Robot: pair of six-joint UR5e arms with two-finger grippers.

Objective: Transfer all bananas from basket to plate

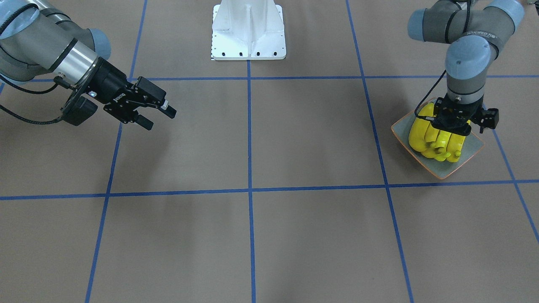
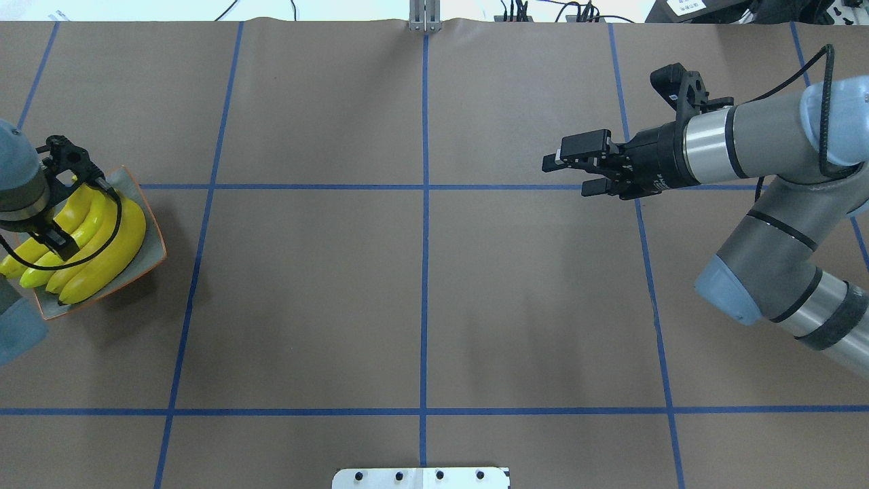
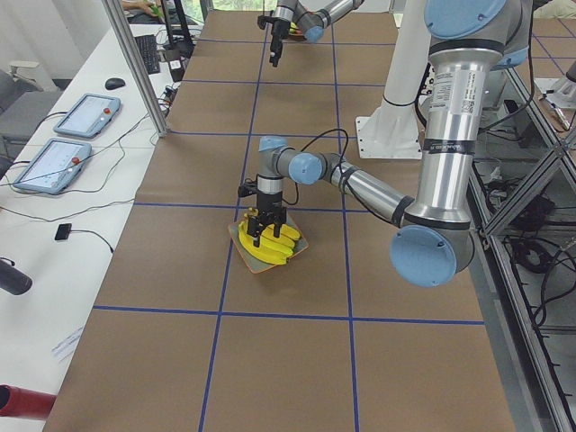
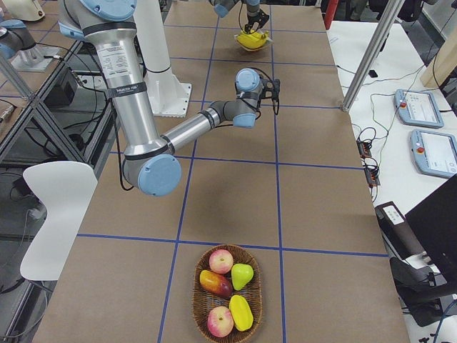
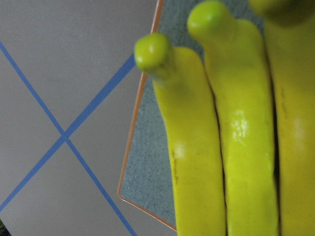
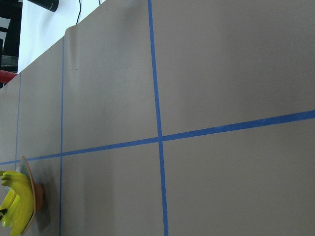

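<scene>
Altogether four bananas [image 1: 436, 139], side by side, one plate [image 1: 470, 148]

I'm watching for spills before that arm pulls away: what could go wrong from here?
The left end effector sits close over the four glossy yellow bananas; lifting could drag one off the squarish grey-green plate.
Stem ends reach the plate's rim, so a nudge may tip one out.
The black cable loops over the bananas and might snag.

Bright yellow bananas [image 1: 433, 141] lie on a speckled grey-green, orange-rimmed plate [image 1: 402, 129]; the brown table [image 1: 316, 139] carries blue grid lines [image 1: 249, 139].
</scene>
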